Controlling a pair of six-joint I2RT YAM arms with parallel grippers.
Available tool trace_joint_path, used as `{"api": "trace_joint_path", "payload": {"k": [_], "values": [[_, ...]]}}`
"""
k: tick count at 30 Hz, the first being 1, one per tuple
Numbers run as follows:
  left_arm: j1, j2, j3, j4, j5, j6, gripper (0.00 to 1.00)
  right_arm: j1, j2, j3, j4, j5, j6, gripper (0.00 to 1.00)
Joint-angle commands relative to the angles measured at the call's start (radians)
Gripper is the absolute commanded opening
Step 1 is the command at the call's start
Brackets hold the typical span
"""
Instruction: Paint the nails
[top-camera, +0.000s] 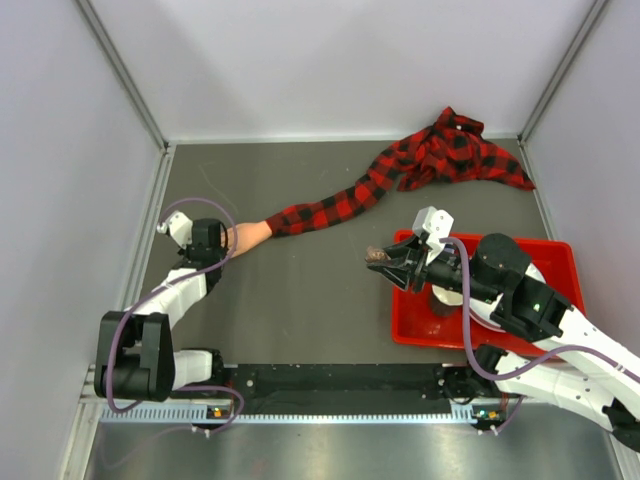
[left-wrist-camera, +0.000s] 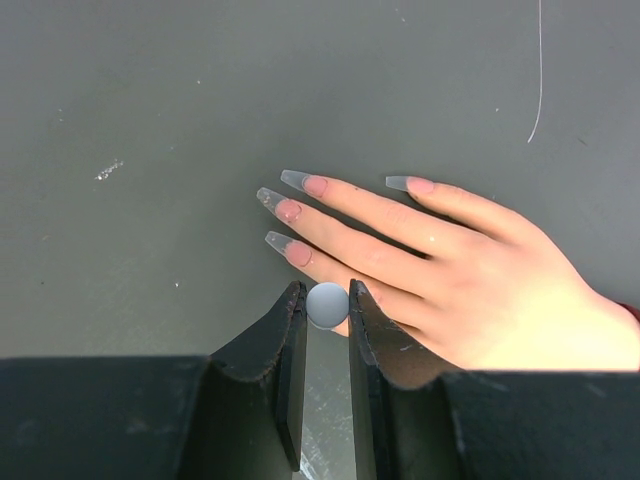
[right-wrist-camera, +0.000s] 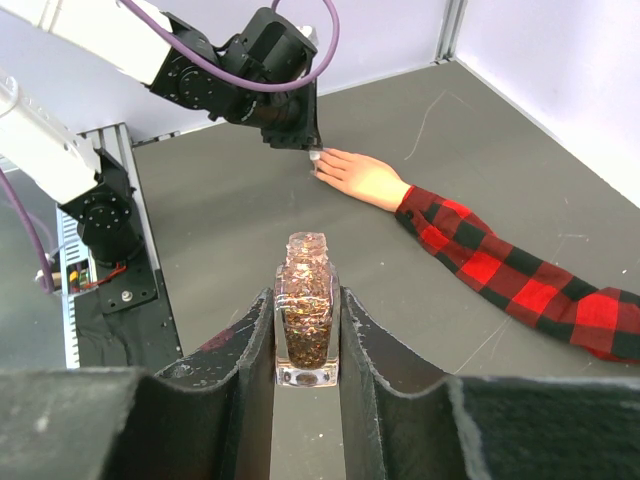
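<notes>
No legible text or markings

The table (top-camera: 320, 300) is free in the middle; the plaid sleeve (top-camera: 330, 212) crosses farther back, the red tray (top-camera: 555, 265) blocks the right.

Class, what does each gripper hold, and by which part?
Right gripper clamps the glitter bottle by its body's sides, neck up. Left gripper pinches a small white cap across its sides.

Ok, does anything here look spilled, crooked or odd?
Nothing spilled or damaged. The red-and-black plaid shirt lies crumpled in the far right corner, only its sleeve stretched out to the pale mannequin hand. The glitter-filled glass bottle in the right gripper has no cap.
</notes>
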Motion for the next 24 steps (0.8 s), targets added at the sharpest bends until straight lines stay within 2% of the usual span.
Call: {"api": "trace_joint_path", "payload": {"k": [1,24], "values": [[0.009,-0.023,0.008,0.013,-0.034,0.011,0.00,-0.012,-0.006,0.013,0.061,-0.014,0.000,0.00],[0.025,-0.002,0.007,0.013,-0.027,0.011,0.00,-0.012,-0.005,0.011,0.062,-0.014,0.000,0.00]]}}
